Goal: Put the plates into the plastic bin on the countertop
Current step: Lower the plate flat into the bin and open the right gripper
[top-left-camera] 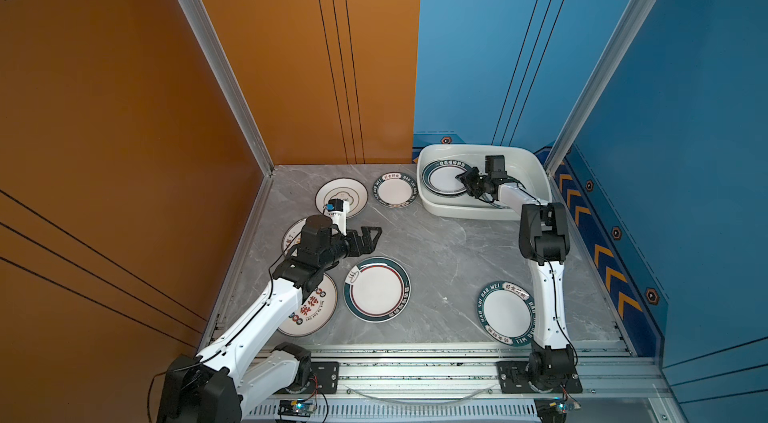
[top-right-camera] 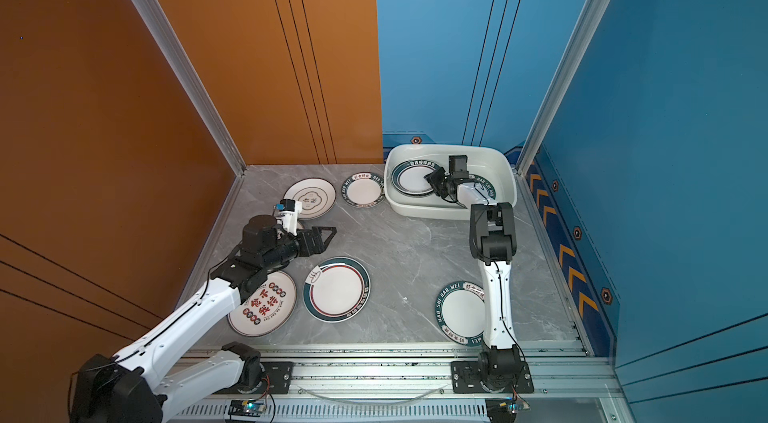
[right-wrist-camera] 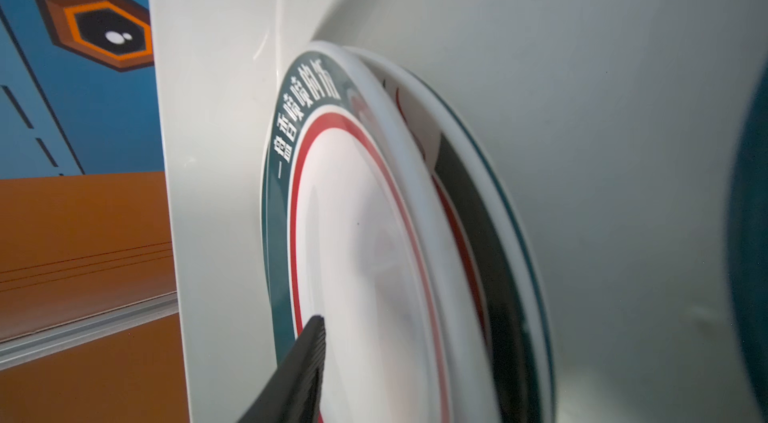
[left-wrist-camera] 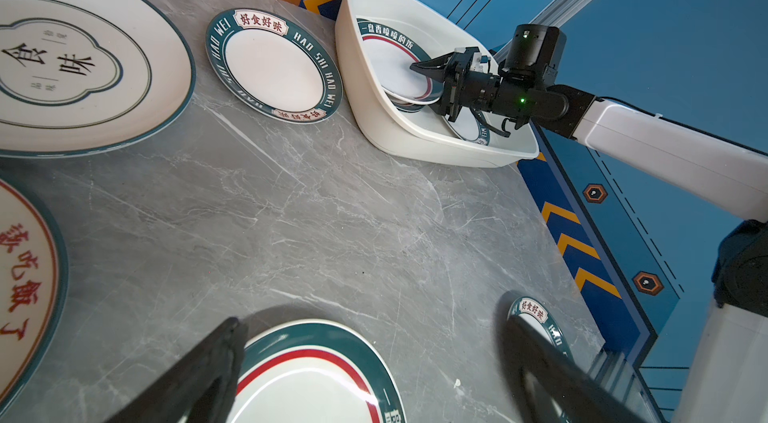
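Plastic bin [top-left-camera: 429, 197]: we counted one, standing at a far corner of the countertop [top-left-camera: 449, 258]. We place everything else from it.

Plates inside the bin: we counted three.
- The top plate [top-left-camera: 444, 179], green-rimmed and red-lined, lay tilted at one end of the bin.
- The second plate [right-wrist-camera: 507, 209] lay under it with only its rim showing.
- The third plate [left-wrist-camera: 471, 130], with a lettered rim, lay at the bin's other end, mostly hidden by the right arm [top-left-camera: 544, 242].

Plates outside the bin: we counted six, all flat on the countertop.
- The small lettered plate [top-left-camera: 395, 190] lay just beside the bin.
- The quatrefoil plate [top-left-camera: 345, 191] lay beyond that one.
- The red-lined plate [top-left-camera: 377, 289] and the large lettered plate [top-left-camera: 503, 313] lay well apart from the bin.
- The character plate [top-right-camera: 266, 304] and the half-hidden plate [top-left-camera: 292, 236] lay farthest from the bin, both partly under the left arm [top-left-camera: 270, 304].

Right gripper [left-wrist-camera: 417, 67]: it was inside the bin with its jaws part-way apart. One finger [right-wrist-camera: 309, 358] was over the top plate's face, and a dark strip showed beneath that plate's rim. We could not tell whether it was pinching the plate.

Left gripper [top-left-camera: 372, 240]: its jaws were spread wide and held nothing. It hovered over bare countertop, well apart from the bin.
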